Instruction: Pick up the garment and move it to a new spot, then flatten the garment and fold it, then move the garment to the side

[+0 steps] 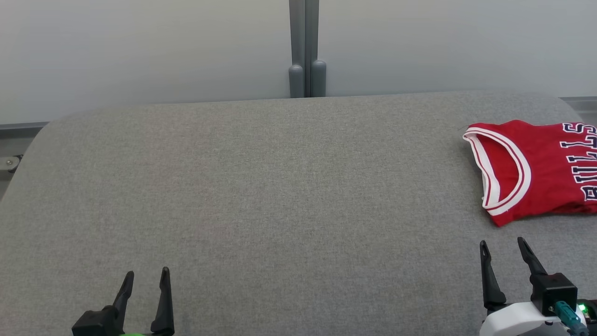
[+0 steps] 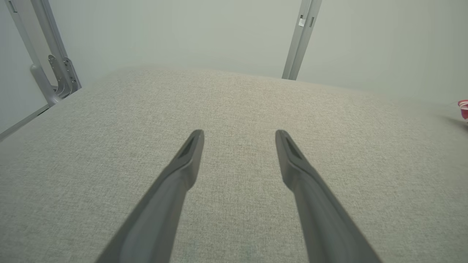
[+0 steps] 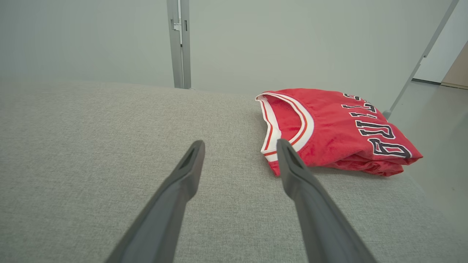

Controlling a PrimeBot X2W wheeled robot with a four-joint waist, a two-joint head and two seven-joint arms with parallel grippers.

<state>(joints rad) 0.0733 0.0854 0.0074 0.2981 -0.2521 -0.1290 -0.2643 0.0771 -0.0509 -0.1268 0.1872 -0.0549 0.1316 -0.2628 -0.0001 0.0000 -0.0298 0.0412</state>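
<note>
The folded red jersey (image 1: pixel 536 172) lies at the 3 o'clock edge of the grey pad (image 1: pixel 280 186) in the head view, its collar turned toward 9 o'clock. The right gripper (image 1: pixel 502 241) hovers near it at 5 o'clock, fingers spread, clear of the cloth. The left gripper (image 1: pixel 147 271) sits at 7 o'clock, fingers likewise spread, well apart from the jersey.

Red garment (image 1: pixel 541 172) with white-and-red striped trim, dark white-edged lettering; grey woven tabletop (image 1: pixel 261 196).
</note>
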